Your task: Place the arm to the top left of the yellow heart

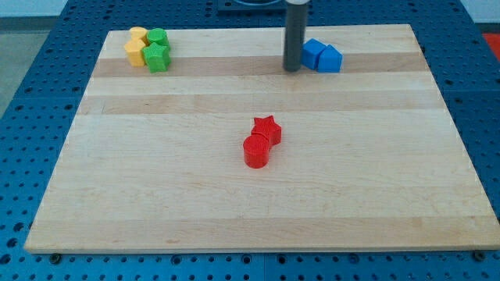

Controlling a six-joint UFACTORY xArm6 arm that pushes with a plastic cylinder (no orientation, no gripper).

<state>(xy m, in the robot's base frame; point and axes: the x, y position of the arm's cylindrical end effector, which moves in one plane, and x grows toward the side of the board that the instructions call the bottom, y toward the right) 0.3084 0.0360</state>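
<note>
Two yellow blocks sit at the board's top left: one (138, 35) at the back and one (135, 53) in front of it; which of them is the heart I cannot tell. They touch a green block (158, 37) and a green star (157, 57) on their right. My tip (291, 69) rests on the board at the view's top, right of centre, far to the right of the yellow blocks and just left of the blue blocks.
Two blue blocks (313, 53) (330, 59) lie touching each other right beside the tip. A red star (266, 129) and a red cylinder (255, 151) touch near the middle of the wooden board (375, 187).
</note>
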